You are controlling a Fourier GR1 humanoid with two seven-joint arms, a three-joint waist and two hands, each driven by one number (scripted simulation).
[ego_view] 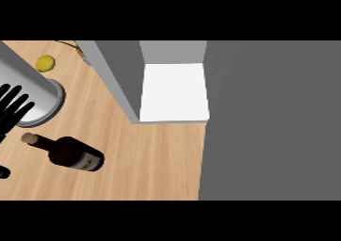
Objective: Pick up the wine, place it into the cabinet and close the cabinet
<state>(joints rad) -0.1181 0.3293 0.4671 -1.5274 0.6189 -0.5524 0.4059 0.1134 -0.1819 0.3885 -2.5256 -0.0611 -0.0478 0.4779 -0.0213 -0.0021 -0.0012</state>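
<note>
Target wine bottle (74, 154) lies flat, cork (27, 138) pointing upper left | left hand (10, 107) just beyond cork, nearer, fingers spread, holding nothing | right hand unseen | cabinet (173, 92) open

Kitchen, judging by wooden counter (152, 160) and cabinet (122, 80).

Dark corked wine bottle (74, 154) lies flat; cabinet (174, 92) stands open
</note>
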